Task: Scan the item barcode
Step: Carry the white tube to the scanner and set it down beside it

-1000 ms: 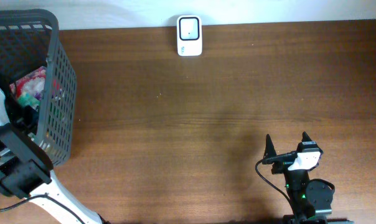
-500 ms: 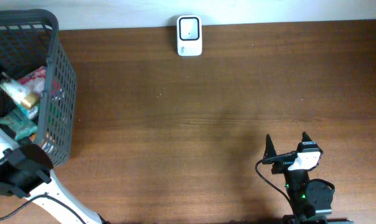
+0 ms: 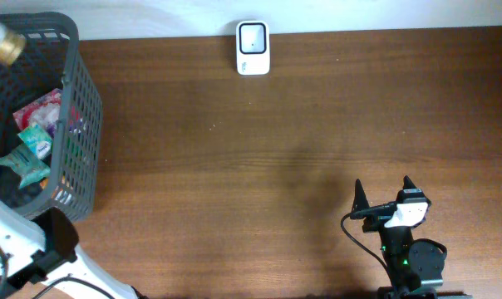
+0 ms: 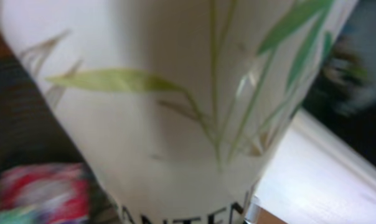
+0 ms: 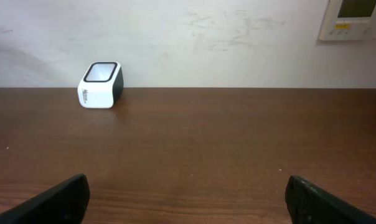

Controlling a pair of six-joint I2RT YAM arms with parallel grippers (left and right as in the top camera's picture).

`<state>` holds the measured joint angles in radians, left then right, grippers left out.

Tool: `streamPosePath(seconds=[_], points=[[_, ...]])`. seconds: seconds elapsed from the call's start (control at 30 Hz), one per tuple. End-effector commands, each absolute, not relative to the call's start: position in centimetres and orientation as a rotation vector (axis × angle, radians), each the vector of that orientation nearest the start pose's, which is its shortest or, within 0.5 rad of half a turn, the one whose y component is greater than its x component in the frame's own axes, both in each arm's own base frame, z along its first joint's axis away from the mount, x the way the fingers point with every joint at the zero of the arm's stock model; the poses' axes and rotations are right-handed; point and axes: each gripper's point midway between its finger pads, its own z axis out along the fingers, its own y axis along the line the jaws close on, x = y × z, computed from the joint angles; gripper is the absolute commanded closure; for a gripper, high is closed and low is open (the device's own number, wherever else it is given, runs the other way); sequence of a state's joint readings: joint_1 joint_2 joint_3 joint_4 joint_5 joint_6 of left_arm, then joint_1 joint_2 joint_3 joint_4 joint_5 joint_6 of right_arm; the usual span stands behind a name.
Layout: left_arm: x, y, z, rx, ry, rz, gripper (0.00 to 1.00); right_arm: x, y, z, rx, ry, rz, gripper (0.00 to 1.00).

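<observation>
The item is a white bottle (image 4: 175, 106) printed with green leaves and dark lettering, and it fills the left wrist view. From overhead only its gold-capped end (image 3: 0, 40) shows, at the far left corner above the basket. My left gripper is shut on this bottle, with its fingers hidden behind it. The scanner (image 3: 253, 47), a white box with a dark window, stands at the table's far edge and also appears as the scanner (image 5: 101, 84) in the right wrist view. Near the front right, my right gripper (image 3: 382, 195) rests open and empty, fingertips wide apart (image 5: 187, 186).
A dark mesh basket (image 3: 78, 124) stands at the left edge. It holds a red-pink packet (image 3: 39, 108) and a teal packet (image 3: 27, 158). The left arm's white link (image 3: 35, 249) crosses the front left corner. A wall panel (image 5: 356, 18) hangs behind the table.
The bottle has risen out of the basket and moved toward the far left corner. The left arm swung with it, uncovering the packets. The right arm has not moved.
</observation>
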<state>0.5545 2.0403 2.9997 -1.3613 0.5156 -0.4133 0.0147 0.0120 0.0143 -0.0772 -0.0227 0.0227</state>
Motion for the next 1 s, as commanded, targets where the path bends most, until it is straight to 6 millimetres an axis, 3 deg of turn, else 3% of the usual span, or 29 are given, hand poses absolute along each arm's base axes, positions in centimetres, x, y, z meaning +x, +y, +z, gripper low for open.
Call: streamPosePath(seconds=[0.0, 0.23, 0.27, 0.47, 0.57, 0.7, 0.83, 0.97], points=[[41.6, 6.8, 52.4, -0.337, 1.848, -0.663, 0.89, 24.6, 0.8, 15.6, -0.007, 1.650, 0.050, 0.01], [45.2, -3.0, 46.2, -0.256, 2.087, -0.664, 0.89, 24.6, 0.8, 15.6, -0.007, 1.650, 0.050, 0.01], [46.0, -5.3, 44.3, -0.226, 2.149, -0.660, 0.89, 24.6, 0.8, 15.6, -0.007, 1.650, 0.050, 0.01], [49.5, -13.6, 32.7, -0.154, 2.446, -0.478, 0.85, 24.6, 0.8, 15.6, -0.007, 1.650, 0.050, 0.01], [51.2, -18.0, 26.8, -0.078, 2.529, -0.439, 0.85, 24.6, 0.8, 15.6, -0.007, 1.650, 0.050, 0.01], [52.7, -22.5, 20.4, 0.001, 2.596, -0.430, 0.83, 24.6, 0.8, 15.6, -0.007, 1.650, 0.050, 0.01], [53.0, -26.5, 14.1, 0.077, 2.669, -0.424, 0.82, 24.6, 0.8, 15.6, -0.007, 1.650, 0.050, 0.01], [51.7, -29.5, 8.6, 0.148, 2.757, -0.401, 0.79, 24.6, 0.8, 15.6, -0.007, 1.650, 0.050, 0.01]])
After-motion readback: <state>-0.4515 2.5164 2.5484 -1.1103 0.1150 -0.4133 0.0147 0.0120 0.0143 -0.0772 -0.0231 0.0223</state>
